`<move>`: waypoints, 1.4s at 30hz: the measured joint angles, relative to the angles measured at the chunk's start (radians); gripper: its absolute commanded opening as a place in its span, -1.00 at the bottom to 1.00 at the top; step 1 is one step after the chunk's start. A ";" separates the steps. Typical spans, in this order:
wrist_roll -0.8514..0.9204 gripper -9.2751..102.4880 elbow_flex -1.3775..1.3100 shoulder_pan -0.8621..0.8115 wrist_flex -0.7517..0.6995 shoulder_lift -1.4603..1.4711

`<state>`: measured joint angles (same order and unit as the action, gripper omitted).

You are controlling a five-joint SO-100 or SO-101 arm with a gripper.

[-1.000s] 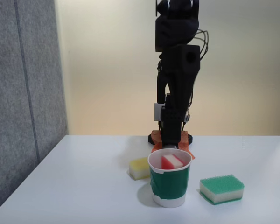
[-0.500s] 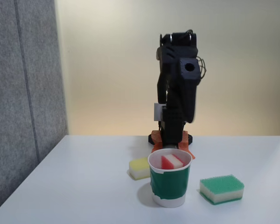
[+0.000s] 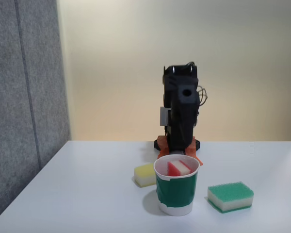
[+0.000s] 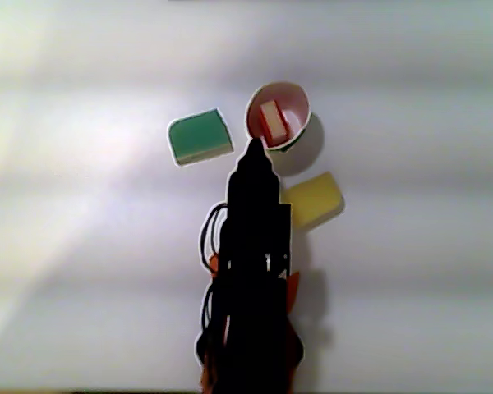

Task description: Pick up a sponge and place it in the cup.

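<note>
The red-topped sponge (image 3: 178, 168) stands tilted inside the green-banded white cup (image 3: 177, 191), its red and cream faces showing above the rim. From above, the sponge (image 4: 271, 121) lies within the cup's rim (image 4: 301, 105). My black arm (image 3: 182, 111) is folded low behind the cup. In the other view my gripper (image 4: 253, 148) tapers to a point just beside the cup's rim, jaws together, holding nothing.
A green-topped sponge (image 3: 230, 196) (image 4: 199, 137) lies on one side of the cup and a yellow sponge (image 3: 145, 174) (image 4: 314, 199) on the other. The arm's orange base (image 3: 161, 142) sits behind them. A grey panel (image 3: 24, 97) borders the table's left.
The arm has folded down from a tall raised pose to a low one behind the cup. The red sponge, cup and other sponges have not moved.
</note>
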<state>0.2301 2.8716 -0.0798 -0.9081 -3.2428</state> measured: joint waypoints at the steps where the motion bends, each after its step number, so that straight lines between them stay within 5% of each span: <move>1: -0.011 -0.83 0.034 0.015 0.000 -0.035; 17: -0.124 -0.83 0.316 0.074 0.104 -0.114; 32: -0.084 -0.83 0.316 0.084 -0.331 -0.112; 42: -0.213 -0.83 0.316 0.084 -0.360 -0.112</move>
<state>0.0169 3.1876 0.0046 -1.2686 -3.3548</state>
